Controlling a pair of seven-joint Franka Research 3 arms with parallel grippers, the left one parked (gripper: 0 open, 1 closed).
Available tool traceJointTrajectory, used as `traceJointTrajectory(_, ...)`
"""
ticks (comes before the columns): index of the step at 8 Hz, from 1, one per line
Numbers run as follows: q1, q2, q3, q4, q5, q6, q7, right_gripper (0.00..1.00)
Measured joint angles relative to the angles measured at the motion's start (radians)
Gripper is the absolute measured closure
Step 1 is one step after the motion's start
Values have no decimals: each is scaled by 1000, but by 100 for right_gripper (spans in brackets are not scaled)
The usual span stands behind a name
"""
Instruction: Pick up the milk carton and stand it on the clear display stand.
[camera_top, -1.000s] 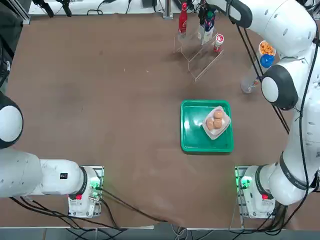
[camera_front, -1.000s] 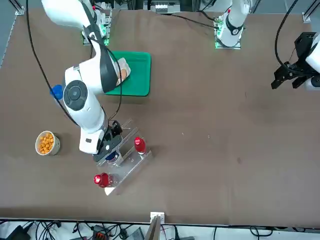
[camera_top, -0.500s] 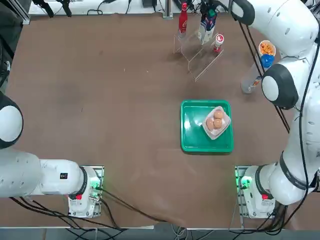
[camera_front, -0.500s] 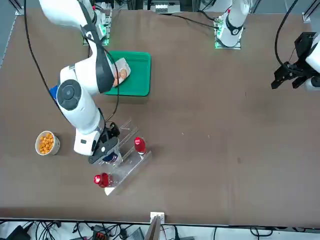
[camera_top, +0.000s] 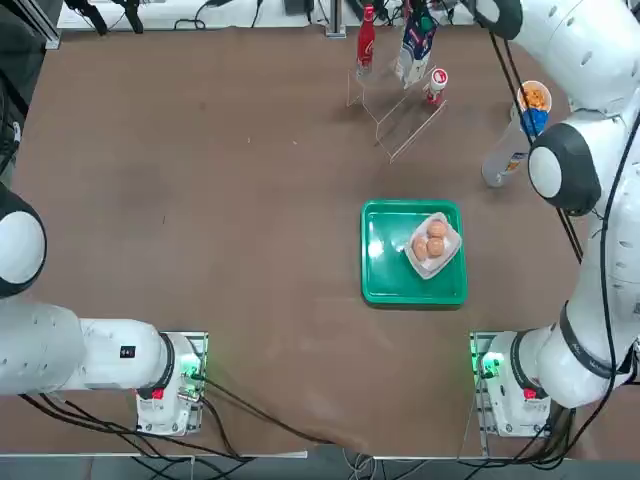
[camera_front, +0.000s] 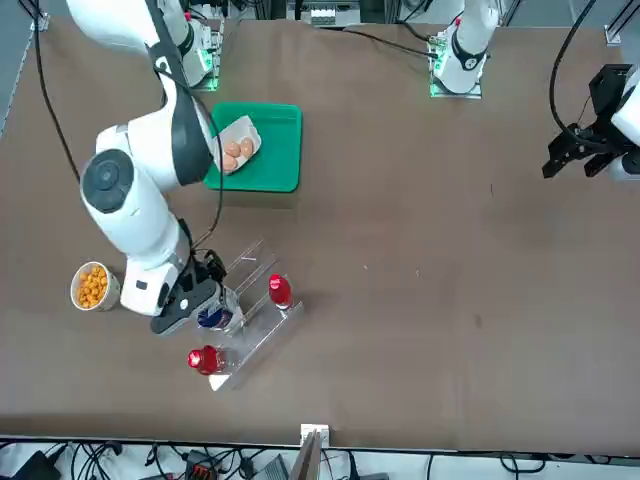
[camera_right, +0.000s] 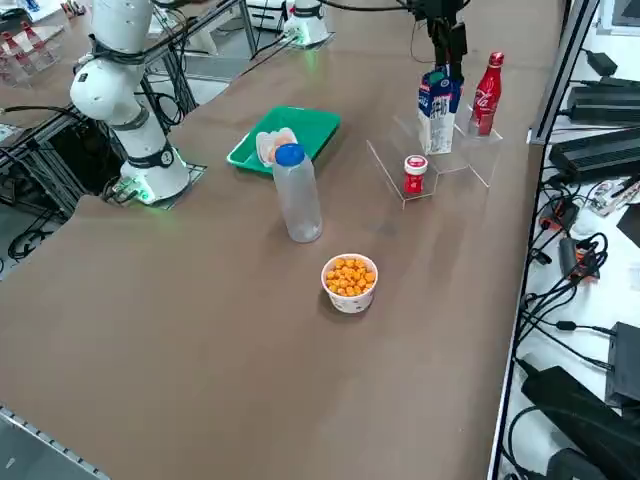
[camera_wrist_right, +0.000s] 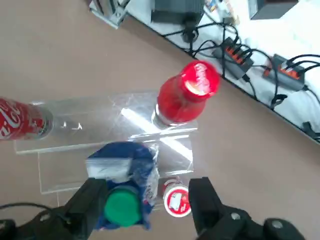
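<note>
The milk carton, white and dark blue with a green cap, stands upright on the clear display stand at the table's far right. My right gripper hovers just above the carton's top, open and holding nothing. In the right side view the gripper hangs over the carton on the stand. The wrist view looks down on the green cap and blue gable of the carton between and below the two spread fingers, with the stand underneath.
A slim red bottle and a small red-capped bottle share the stand. A tall clear bottle with a blue cap and a cup of orange snacks stand to the right. A green tray holds eggs.
The right gripper has come off the carton and moved up and away from it. The carton stays standing on the stand.
</note>
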Motion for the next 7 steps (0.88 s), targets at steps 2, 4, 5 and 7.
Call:
traceJointTrajectory(2,-3,-38,0,14,1,-41,10,0)
traceJointTrajectory(4,-3,-90,-3,25,1,-116,37,0)
traceJointTrajectory(5,-3,-124,-15,28,1,-169,56,0)
traceJointTrajectory(7,-7,-194,-68,31,3,-290,133,1)
